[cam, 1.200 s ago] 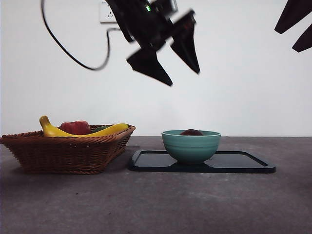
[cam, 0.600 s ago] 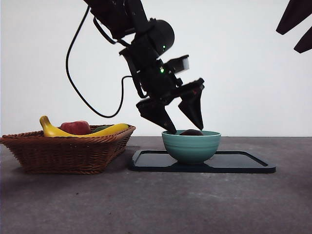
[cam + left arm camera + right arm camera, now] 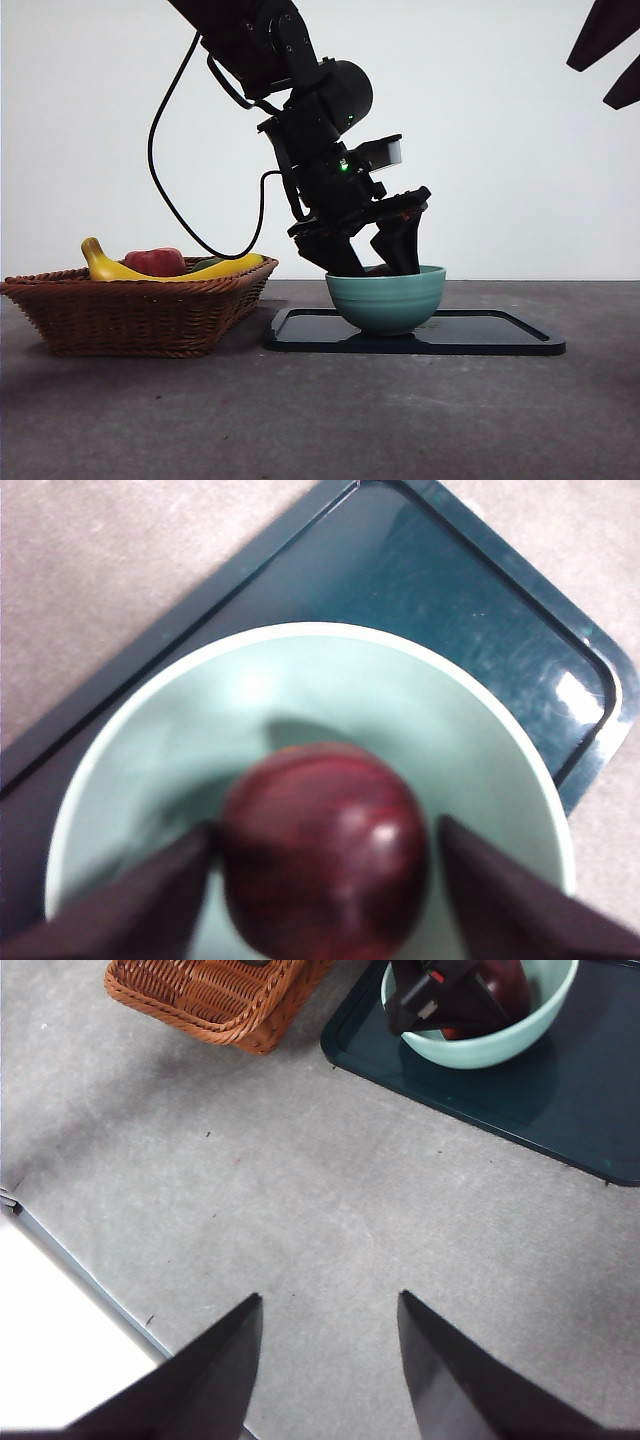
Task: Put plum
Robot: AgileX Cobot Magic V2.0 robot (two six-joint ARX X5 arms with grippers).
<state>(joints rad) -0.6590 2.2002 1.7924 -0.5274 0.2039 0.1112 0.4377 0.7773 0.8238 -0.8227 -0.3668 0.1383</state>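
Now my left gripper (image 3: 322, 865) straddles the glossy dark maroon plum (image 3: 325, 850) inside the pale green ceramic bowl (image 3: 480, 730), jaws spread beside it, unclenched; my right gripper (image 3: 325, 1360) waits open.

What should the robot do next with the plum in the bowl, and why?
Probably close the left gripper on the plum. Its jaws sit open on either side of the plum inside the green bowl, seemingly not yet squeezing. The right gripper waits away, open.
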